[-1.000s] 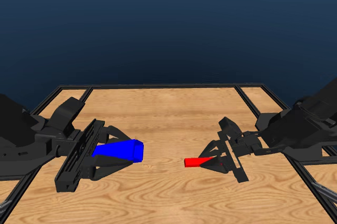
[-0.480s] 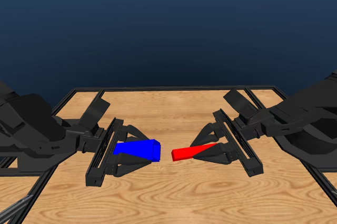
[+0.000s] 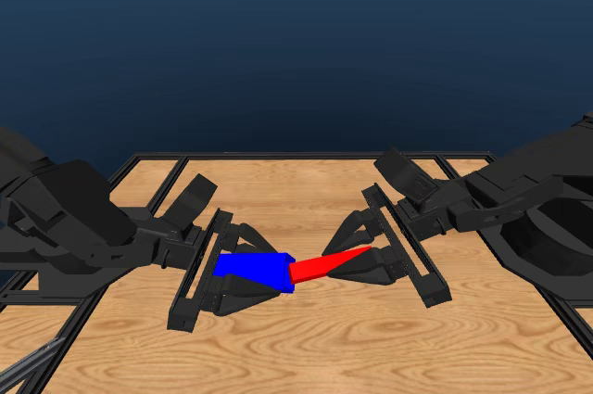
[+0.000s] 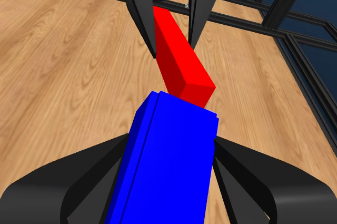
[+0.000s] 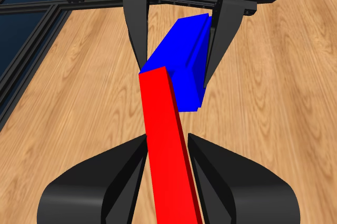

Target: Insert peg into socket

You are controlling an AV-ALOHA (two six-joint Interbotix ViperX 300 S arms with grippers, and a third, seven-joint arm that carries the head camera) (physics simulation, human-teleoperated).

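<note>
The left gripper [image 3: 243, 273] is clamped on the socket [image 3: 255, 270], a bright blue rectangular block. The jaws bear on the two long sides of the block, as the left wrist view confirms: the socket [image 4: 166, 166] runs out between the two black jaws with its free end pointing away from the wrist. The block is held clear of the table [image 3: 306, 348], above the wood surface near the middle of the work area.

The right gripper [image 3: 363, 260] is clamped on the peg [image 3: 326, 264], a thin bright red bar. In the right wrist view the peg [image 5: 166, 145] runs out between that gripper's two jaws, which press against its sides. The bar is also held above the table and is tilted, with its free end lower than the gripped end.

The two arms face each other across the table, and the two parts meet at the centre. In the head view the free end of the peg touches the end face of the socket. In the left wrist view the peg [image 4: 181, 60] arrives at an angle to the socket axis, so the two parts are not in line. Whether the tip has entered the hollow cannot be told.
</note>
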